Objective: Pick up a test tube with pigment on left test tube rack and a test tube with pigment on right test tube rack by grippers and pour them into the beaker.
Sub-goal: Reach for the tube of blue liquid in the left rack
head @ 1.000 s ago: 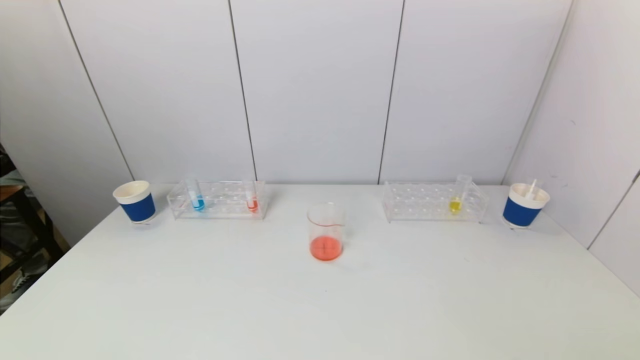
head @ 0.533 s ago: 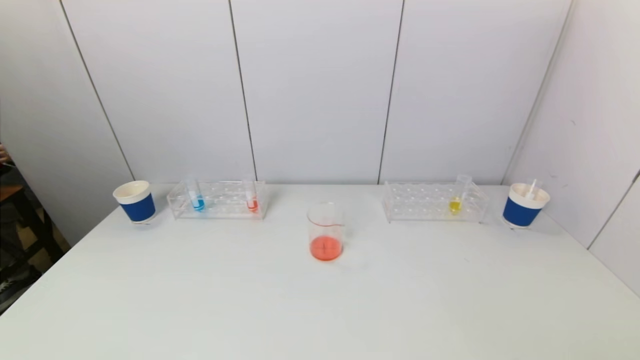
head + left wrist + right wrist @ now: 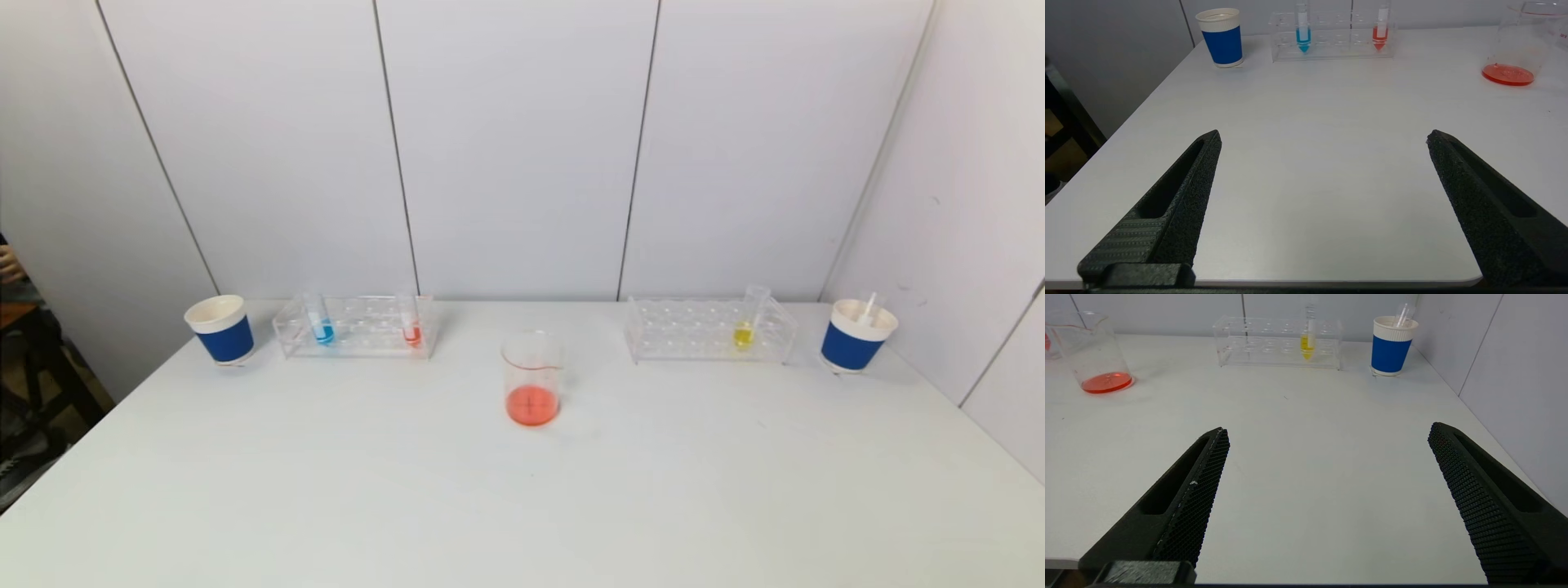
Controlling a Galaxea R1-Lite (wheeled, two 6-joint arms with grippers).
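The clear left rack [image 3: 355,327] at the table's back left holds a blue-pigment tube [image 3: 322,327] [image 3: 1303,34] and a red-pigment tube [image 3: 411,329] [image 3: 1380,34]. In the right rack [image 3: 706,331] stands a yellow-pigment tube [image 3: 744,331] [image 3: 1307,345]. The glass beaker [image 3: 531,377] with red liquid sits mid-table. Both arms are out of the head view. My left gripper [image 3: 1323,136] hangs open over the table's near left edge, nothing between its fingers. The right gripper [image 3: 1329,430] is open too, near the front right edge, far from the rack.
A blue-and-white paper cup [image 3: 220,328] stands left of the left rack. Another cup [image 3: 857,335] right of the right rack holds a clear tube. White wall panels rise behind and along the right. Dark furniture [image 3: 24,384] lies beyond the table's left edge.
Table objects and both grippers stay put. Only something in the dark area beyond the left table edge shifts.
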